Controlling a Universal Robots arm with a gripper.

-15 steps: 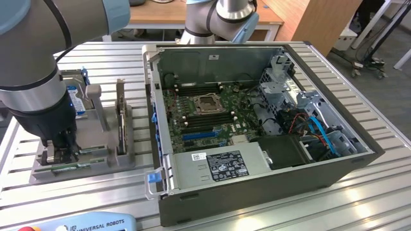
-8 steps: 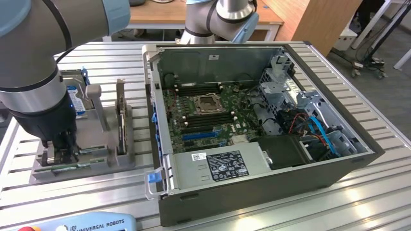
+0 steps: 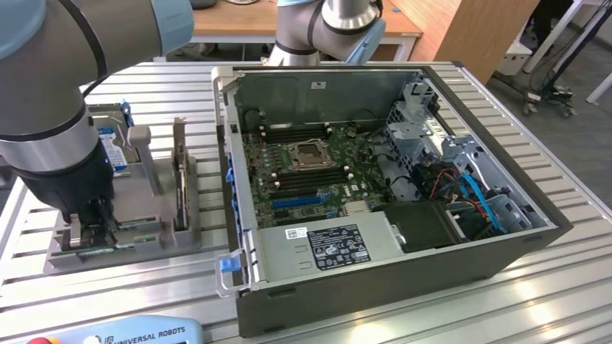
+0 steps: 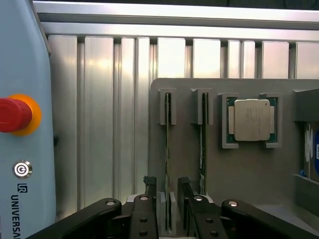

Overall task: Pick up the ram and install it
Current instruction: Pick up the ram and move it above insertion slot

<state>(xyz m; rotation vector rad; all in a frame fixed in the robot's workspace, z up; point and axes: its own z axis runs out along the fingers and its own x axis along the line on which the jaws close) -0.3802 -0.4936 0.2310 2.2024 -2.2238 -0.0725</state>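
The ram (image 4: 168, 144) is a thin green stick standing on edge in a slot of the grey holder (image 4: 249, 174). A second stick like it (image 4: 203, 139) stands in the neighbouring slot. My gripper (image 4: 168, 193) is open and lowered over the first stick, one finger (image 4: 151, 191) on each side with a small gap to the board. In the exterior view the gripper (image 3: 96, 222) hangs low over the holder (image 3: 153, 240) at that view's left, and a strip of the green ram (image 3: 107, 249) shows below it. The open computer case (image 3: 459, 251) with its motherboard slots (image 3: 316, 178) lies to the exterior view's right.
A dark expansion card (image 3: 179, 175) stands on edge in the holder beside the gripper, with a hard drive (image 3: 115, 147) behind. A processor (image 4: 251, 119) rests in a holder pocket. The teach pendant (image 3: 125, 333) with its red stop button (image 4: 12, 114) lies close by on the slatted table (image 4: 99, 124).
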